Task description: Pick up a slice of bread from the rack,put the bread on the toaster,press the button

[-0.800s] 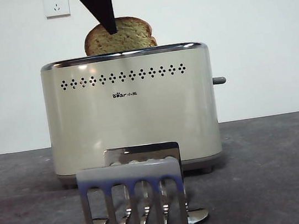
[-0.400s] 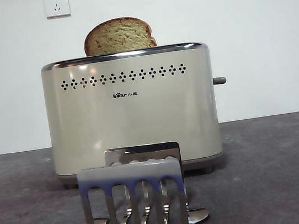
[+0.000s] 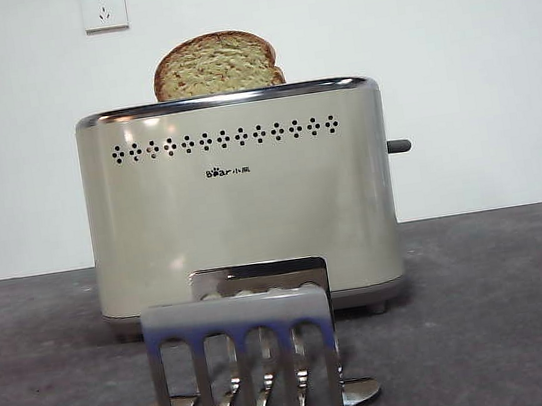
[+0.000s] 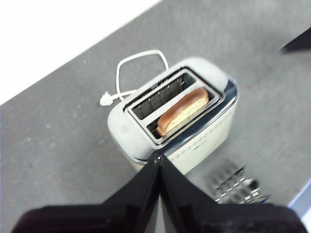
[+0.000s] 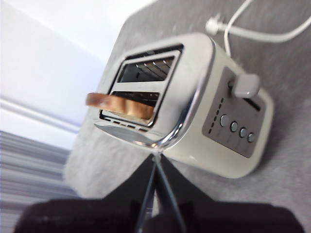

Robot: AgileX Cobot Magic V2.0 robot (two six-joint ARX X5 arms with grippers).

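Toast rack [image 3: 242, 358] nearest on the tabletop [image 3: 508, 311], empty. Behind it the toaster [image 3: 241, 207]; slice of bread [image 3: 217, 65] stands upright in its near slot, long axis left-right, rounded top up. Lever knob [image 3: 399, 146] on the right side looks unpressed, that's left. Left hand [image 4: 159, 162] and right hand [image 5: 154, 162] both clenched, empty, above.

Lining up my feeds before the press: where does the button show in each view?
Front view: the button juts from the toaster on its right side.
Left wrist view: not visible; it's on the far side of the toaster.
Right wrist view: grey knob above four round controls.
Shared landmark: the slice of bread in the slot.
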